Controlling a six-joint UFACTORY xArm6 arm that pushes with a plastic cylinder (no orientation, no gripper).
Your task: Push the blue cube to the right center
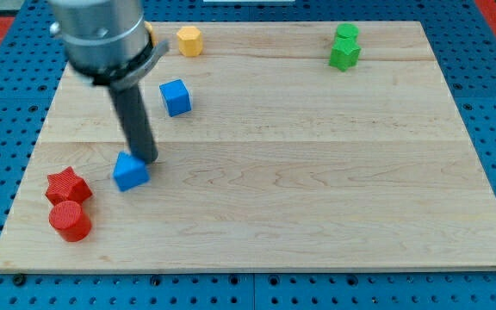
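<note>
A blue cube (176, 96) lies on the wooden board (317, 172) at the upper left. A second blue block (131, 171), wedge-like in shape, lies lower at the view's left. My tip (147, 159) stands at the upper right corner of that second blue block, touching or almost touching it. The tip is well below and slightly left of the blue cube. The arm's grey body hangs over the board's top left corner.
A red star block (67, 186) and a red cylinder (70, 220) lie at the lower left. A yellow block (189, 40) lies at the top edge. Two green blocks (345, 48) sit together at the top right. Another yellowish block is mostly hidden behind the arm.
</note>
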